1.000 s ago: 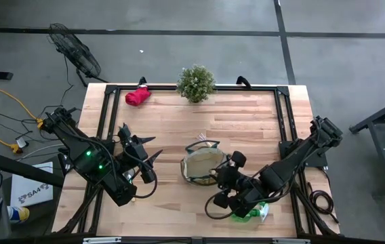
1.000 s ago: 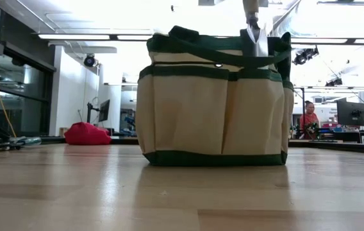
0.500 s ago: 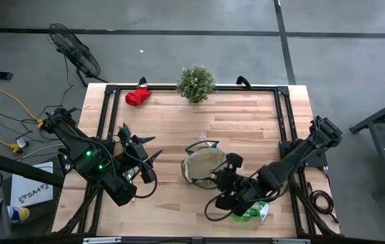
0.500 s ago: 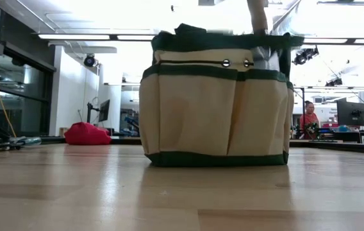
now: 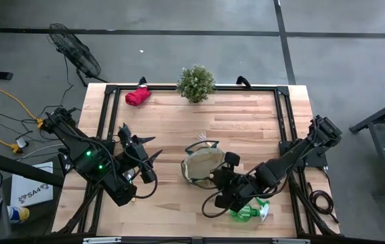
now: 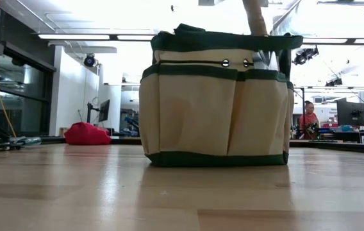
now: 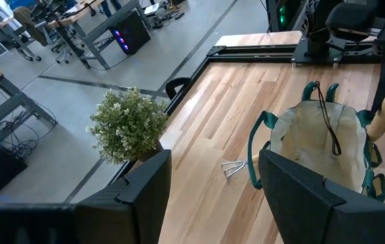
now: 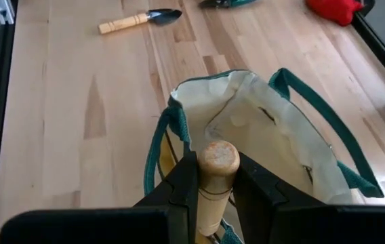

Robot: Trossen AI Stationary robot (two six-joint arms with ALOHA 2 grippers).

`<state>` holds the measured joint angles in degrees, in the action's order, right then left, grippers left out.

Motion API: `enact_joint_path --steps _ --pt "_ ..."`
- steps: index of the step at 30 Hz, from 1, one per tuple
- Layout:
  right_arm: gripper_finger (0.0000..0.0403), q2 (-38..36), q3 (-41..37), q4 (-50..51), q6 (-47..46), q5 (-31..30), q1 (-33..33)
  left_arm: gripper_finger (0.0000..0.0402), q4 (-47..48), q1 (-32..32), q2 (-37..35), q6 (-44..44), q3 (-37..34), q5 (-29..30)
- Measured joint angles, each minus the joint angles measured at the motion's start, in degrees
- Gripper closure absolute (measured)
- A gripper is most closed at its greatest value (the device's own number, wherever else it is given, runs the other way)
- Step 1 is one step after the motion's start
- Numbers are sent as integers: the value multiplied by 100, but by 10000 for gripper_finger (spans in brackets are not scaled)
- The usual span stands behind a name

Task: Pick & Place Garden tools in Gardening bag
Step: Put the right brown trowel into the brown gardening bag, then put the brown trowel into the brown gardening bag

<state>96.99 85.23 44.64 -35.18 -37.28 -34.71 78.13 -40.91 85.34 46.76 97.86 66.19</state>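
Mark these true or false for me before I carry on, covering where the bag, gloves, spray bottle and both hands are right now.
1. The right hand grips a wooden tool handle at the rim of the gardening bag. True.
2. The red glove bundle is already in the bag. False: it lies near the table's far edge, beside the potted plant.
3. The green spray bottle lies on the table by the right arm. True.
4. The left hand holds a trowel. False: its fingers are open and empty, and it waits left of the bag.
5. The bag has tipped over. False: in the low view it stands upright.
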Motion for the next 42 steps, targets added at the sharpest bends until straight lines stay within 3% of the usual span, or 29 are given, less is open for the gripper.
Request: enact_joint_path --steps 13,33,37,42 --pt "304 0 4 -14 -27 477 211 185 -3 0 -2 2 -1 0" --pt "299 -333 9 5 -866 763 746 185 17 0 -37 214 0 -222" --pt "299 -637 9 13 -999 700 751 185 406 0 -56 762 0 -528" --pt "300 -1017 9 109 -1267 669 747 185 1220 2 -67 2443 -13 -1165"
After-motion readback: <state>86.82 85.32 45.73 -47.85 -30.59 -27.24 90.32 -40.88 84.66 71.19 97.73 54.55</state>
